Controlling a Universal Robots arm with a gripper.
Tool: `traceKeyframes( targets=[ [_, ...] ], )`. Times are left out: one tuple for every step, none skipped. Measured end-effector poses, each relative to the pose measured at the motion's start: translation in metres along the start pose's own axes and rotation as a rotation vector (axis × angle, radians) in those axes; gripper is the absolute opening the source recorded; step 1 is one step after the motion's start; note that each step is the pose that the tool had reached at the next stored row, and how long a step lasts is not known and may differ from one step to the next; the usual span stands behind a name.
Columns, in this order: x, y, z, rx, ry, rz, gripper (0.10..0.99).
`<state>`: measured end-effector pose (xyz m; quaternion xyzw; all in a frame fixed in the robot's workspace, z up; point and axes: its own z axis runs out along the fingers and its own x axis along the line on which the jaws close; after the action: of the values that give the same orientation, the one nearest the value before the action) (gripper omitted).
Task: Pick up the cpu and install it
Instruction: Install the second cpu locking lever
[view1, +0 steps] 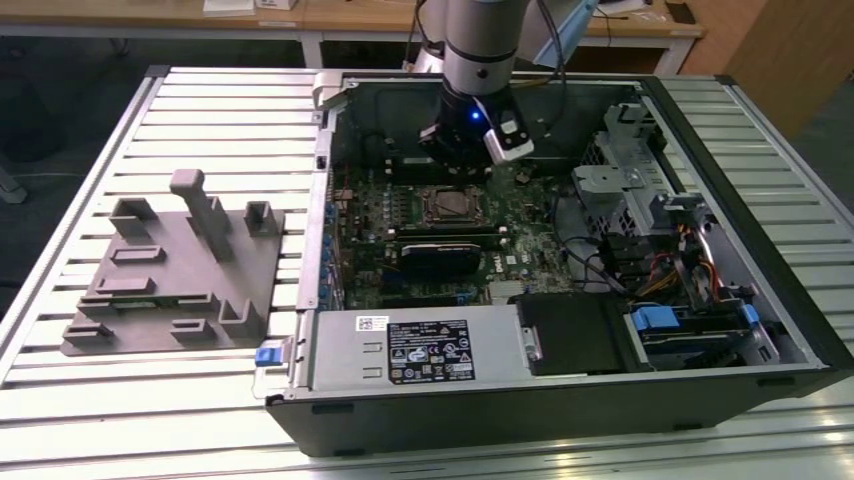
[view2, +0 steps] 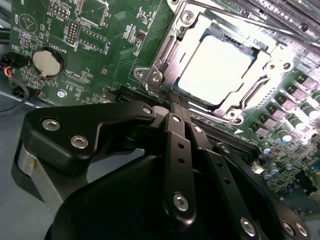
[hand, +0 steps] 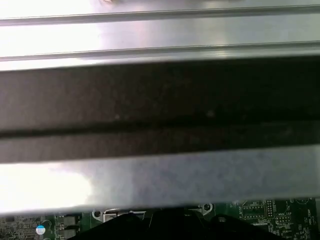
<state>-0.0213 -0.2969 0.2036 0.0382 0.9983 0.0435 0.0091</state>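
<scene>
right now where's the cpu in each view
exterior view: cpu in the socket, mid-motherboard.
second wrist view: pale square seated in the metal socket frame.
first wrist view: case wall, then a strip of motherboard.
shared landmark: the green motherboard.

The computer case (view1: 561, 260) lay open on the worktop (view1: 80, 400), toward the exterior view's right. The tray (view1: 174, 270) with upright blocks lay on the worktop just beside the case, on the exterior view's left. Inside the case, the motherboard (view1: 400, 240) lay flat, with the socket (view1: 450, 205) near its middle. In the second wrist view the cpu (view2: 215, 67) sat in the socket frame. The arm (view1: 478, 60) hung over the case's far part, above the socket.
</scene>
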Motion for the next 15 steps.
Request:
traceKeyframes(
  targets=[
    [-0.0001,-0.0005,0.0,0.0,0.0,0.0,0.106],
    [-0.0001,-0.0012,-0.0001,0.0,0.0,0.0,0.106],
    [-0.0002,-0.002,-0.0002,0.0,0.0,0.0,0.106],
    [-0.0003,-0.0025,-0.0002,0.0,0.0,0.0,0.106],
    [-0.0003,-0.0029,-0.0002,0.0,0.0,0.0,0.106],
    [-0.0003,-0.003,-0.0002,0.0,-0.0001,0.0,0.106],
    [-0.0002,-0.0031,-0.0007,0.0,0.0001,0.0,0.106],
    [-0.0003,-0.003,-0.0016,0.0,0.0001,0.0,0.106],
    [-0.0003,-0.003,-0.0028,0.0,0.0001,0.0,0.106],
    [-0.0003,-0.0028,-0.004,0.0,0.0,0.0,0.106],
    [-0.0004,-0.0027,-0.0058,0.0,-0.0001,0.0,0.106],
    [-0.0004,-0.0025,-0.0078,0.0,-0.0001,0.0,0.106],
    [-0.0005,-0.0023,-0.0104,0.0,0.0,0.0,0.106],
    [-0.0005,-0.002,-0.0135,0.0,-0.0001,0.0,0.106],
    [-0.0005,-0.0017,-0.017,0.0,0.0,0.0,0.106]
  ],
)
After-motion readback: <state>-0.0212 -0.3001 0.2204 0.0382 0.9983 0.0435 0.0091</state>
